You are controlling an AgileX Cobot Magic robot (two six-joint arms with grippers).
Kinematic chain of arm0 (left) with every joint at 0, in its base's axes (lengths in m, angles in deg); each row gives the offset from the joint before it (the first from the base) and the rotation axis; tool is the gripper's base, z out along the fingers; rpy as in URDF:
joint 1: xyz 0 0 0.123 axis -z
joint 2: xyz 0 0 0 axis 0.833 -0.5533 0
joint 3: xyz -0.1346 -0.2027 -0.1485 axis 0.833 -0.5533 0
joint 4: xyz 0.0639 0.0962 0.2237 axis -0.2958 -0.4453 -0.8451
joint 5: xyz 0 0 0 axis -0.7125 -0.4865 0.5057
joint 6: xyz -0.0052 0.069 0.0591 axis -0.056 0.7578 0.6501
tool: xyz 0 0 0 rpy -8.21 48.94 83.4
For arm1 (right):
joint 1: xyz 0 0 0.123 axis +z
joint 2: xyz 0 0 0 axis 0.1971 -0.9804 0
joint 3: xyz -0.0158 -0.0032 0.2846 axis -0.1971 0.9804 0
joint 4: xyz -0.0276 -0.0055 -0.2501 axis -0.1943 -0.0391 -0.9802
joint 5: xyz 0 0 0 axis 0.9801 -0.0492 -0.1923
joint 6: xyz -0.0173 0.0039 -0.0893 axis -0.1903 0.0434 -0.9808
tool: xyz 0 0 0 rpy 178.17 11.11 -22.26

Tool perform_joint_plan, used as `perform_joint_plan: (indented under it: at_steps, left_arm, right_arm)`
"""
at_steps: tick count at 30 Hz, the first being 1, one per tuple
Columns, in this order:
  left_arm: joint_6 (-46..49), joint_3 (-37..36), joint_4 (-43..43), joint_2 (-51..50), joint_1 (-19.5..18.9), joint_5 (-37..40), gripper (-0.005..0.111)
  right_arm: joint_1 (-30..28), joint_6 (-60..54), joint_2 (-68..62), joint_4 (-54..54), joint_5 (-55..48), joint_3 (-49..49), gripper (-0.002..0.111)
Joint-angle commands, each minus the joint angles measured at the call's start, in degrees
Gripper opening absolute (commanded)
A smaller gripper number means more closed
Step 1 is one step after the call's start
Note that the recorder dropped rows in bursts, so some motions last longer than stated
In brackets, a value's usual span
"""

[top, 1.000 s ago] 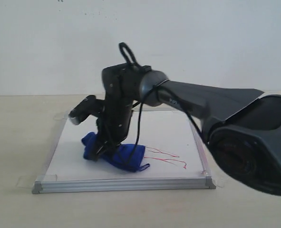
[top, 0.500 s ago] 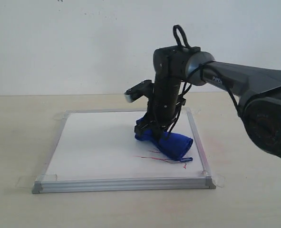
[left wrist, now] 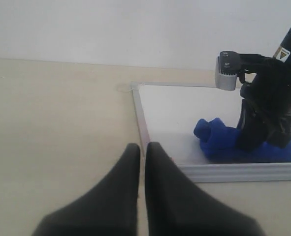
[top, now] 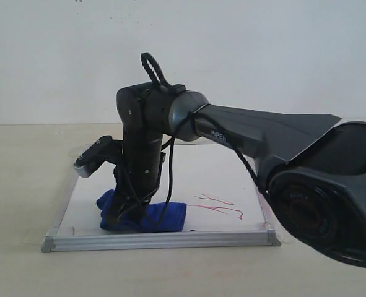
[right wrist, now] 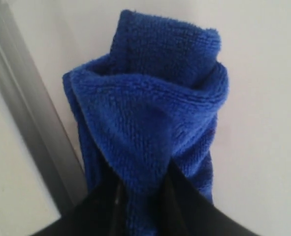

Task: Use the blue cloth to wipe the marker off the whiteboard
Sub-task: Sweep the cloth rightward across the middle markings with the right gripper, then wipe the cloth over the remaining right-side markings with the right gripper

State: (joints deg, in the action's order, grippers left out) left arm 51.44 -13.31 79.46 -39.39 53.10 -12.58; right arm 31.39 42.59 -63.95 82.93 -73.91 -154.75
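Observation:
The whiteboard [top: 220, 170] lies flat on the table, and its silver frame also shows in the left wrist view [left wrist: 141, 123]. My right gripper [top: 124, 213] presses down near the board's front left corner, shut on the blue cloth [top: 164, 216]. In the right wrist view the cloth [right wrist: 150, 98] bunches up between the black fingers [right wrist: 101, 206], close to the frame edge [right wrist: 32, 123]. Thin red marker [top: 218, 207] lines show to the right of the cloth. My left gripper [left wrist: 143, 150] hovers off the board's left front corner, shut and empty, and the cloth [left wrist: 219, 140] is visible beyond it.
The right arm's dark body [top: 319, 204] fills the right side of the exterior view and covers the board's right edge. Clear tape tabs [top: 31, 235] hold the board's corners to the beige table [top: 21, 161]. A white wall stands behind.
My right gripper swung with the cloth to the board's right side over the red lines, then swept back to the front left. The red lines still show.

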Motion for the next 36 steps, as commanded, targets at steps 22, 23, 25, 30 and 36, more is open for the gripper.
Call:
perform_joint_plan:
  at_steps: [22,23,25,30,36]
  left_arm:
    - [0.0,-0.2,-0.3,0.2,-0.1,0.0,0.004]
    - [0.0,-0.2,-0.3,0.2,-0.1,0.0,0.004]
    - [0.0,-0.2,-0.3,0.2,-0.1,0.0,0.004]
    - [0.0,-0.2,-0.3,0.2,-0.1,0.0,0.004]
    - [0.0,-0.2,-0.3,0.2,-0.1,0.0,0.004]
  right_arm:
    - [-11.2,5.0,0.4,2.4,-0.8,0.6,0.000]
    - [-9.1,4.0,0.4,2.7,-0.8,0.6,0.000]
    - [-5.9,2.4,0.4,2.8,-0.8,0.6,0.000]
    - [-4.3,2.0,0.5,1.6,-0.8,0.6,0.000]
    - [-10.7,13.3,1.4,-11.2,-0.8,3.3,0.000]
